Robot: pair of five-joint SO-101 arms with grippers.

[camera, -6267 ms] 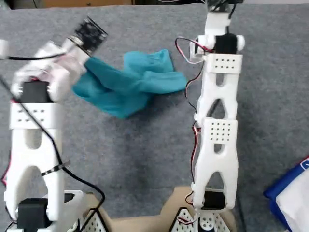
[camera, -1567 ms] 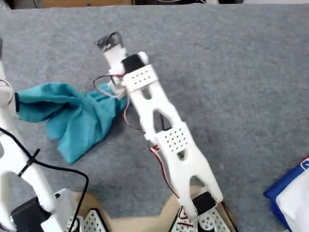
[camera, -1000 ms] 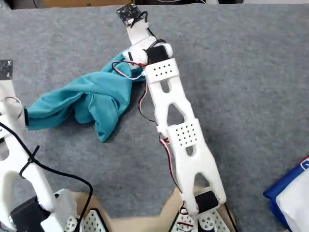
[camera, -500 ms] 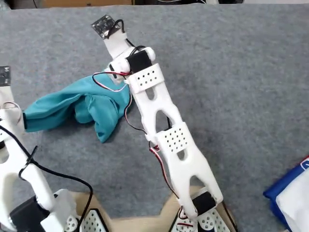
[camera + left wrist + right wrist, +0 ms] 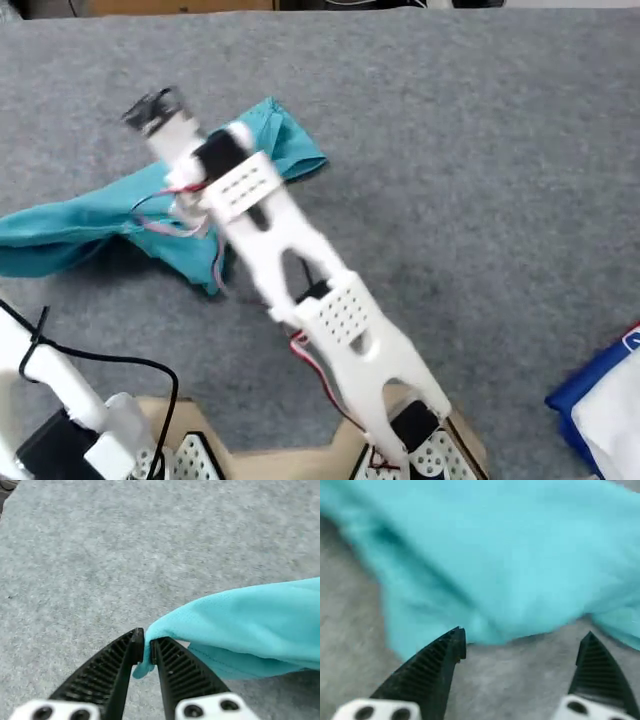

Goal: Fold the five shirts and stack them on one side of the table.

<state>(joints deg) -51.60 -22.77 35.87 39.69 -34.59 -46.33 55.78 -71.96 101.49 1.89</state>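
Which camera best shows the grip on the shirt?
Left wrist view: the left gripper visibly pinches the shirt. The high view gives its overall shape; the right wrist view, cloth beyond the open right gripper.

left jaws: clamped on teal shirt (image 5: 240, 625) corner; shirt: stretches away from jaws; surface: grey felt table (image 5: 100, 555)

Teal shirt (image 5: 60, 225), grey table (image 5: 480, 150), white arm (image 5: 335, 315), blk left hand (image 5: 146, 639).

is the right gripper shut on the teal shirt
No, the right gripper is open, its jaws wide apart with the teal shirt beyond them.
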